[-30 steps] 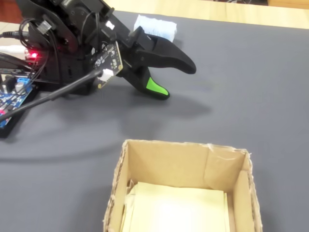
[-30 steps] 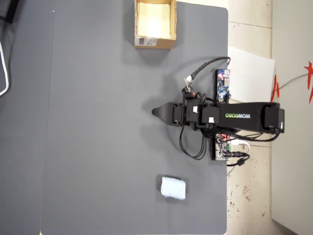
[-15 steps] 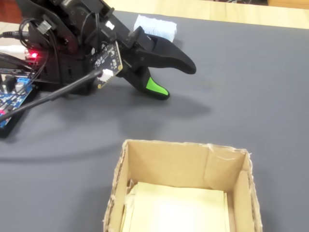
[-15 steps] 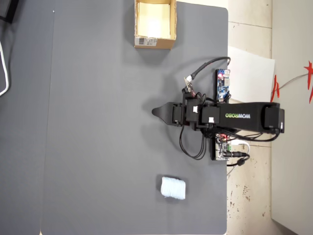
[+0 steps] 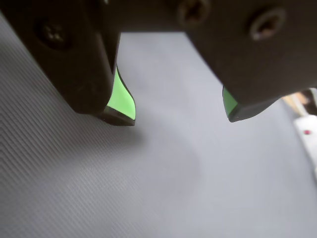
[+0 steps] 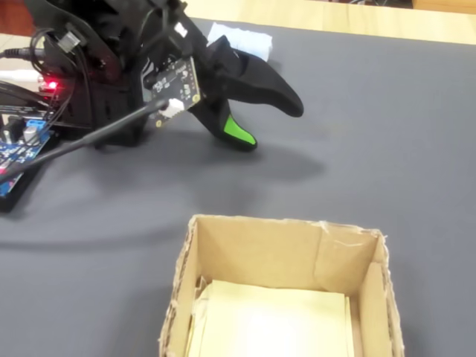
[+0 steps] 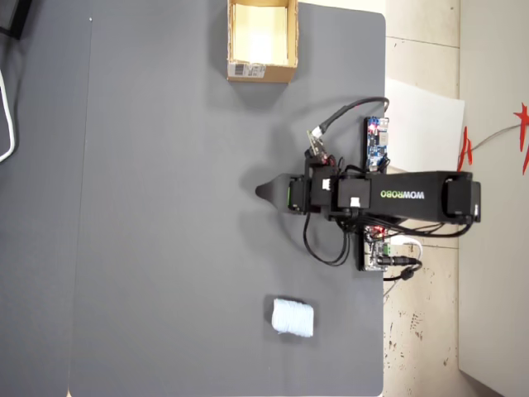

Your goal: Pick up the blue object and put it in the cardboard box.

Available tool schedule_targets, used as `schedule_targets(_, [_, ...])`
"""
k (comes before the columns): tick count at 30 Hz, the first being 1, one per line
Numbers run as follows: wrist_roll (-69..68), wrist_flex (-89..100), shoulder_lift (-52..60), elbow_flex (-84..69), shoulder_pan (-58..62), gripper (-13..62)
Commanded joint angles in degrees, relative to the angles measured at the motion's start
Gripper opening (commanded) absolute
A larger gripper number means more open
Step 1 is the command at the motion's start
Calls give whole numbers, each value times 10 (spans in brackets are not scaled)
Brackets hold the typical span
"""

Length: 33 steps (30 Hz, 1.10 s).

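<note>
From the wrist view my black end effector [image 5: 181,114] with green-lined tips stands parted, nothing between them, only dark grey worktop [image 5: 163,193] below; in the fixed view the open tan cardboard box [image 6: 279,297] sits near me, empty, and the small pale blue ribbed roll [image 6: 242,39] lies far behind the arm; overhead, the roll [image 7: 293,318] rests well apart from the box [image 7: 262,40]; I judge nothing done yet, the whole pick and drop remaining.

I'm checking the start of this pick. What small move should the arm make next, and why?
Probably swing toward the blue object. In the overhead view it lies on the mat well below the gripper, untouched, on the opposite side from the cardboard box. The wrist view shows the fingers apart with only bare mat between them.
</note>
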State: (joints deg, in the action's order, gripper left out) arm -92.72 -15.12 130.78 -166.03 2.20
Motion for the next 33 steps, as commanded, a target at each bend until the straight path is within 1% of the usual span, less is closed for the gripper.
schedule_targets(1, [-25, -49, 47, 34, -14, 331])
schedule_targets(11, [-68, -147, 46, 130, -96, 331])
schedule_targets(15, [-93, -221, 29, 198, -156, 331])
schedule_targets(20, [-163, -299, 13, 262, -258, 331])
schedule_targets(25, [-165, -343, -4, 305, -332, 331])
schedule_targets(26, [-178, -351, -6, 311, -351, 332])
schedule_targets(27, [-212, -373, -18, 332, -411, 332])
schedule_targets(31, [-214, -375, -48, 367, -461, 332])
schedule_targets(33, [-246, -380, -62, 381, -494, 333])
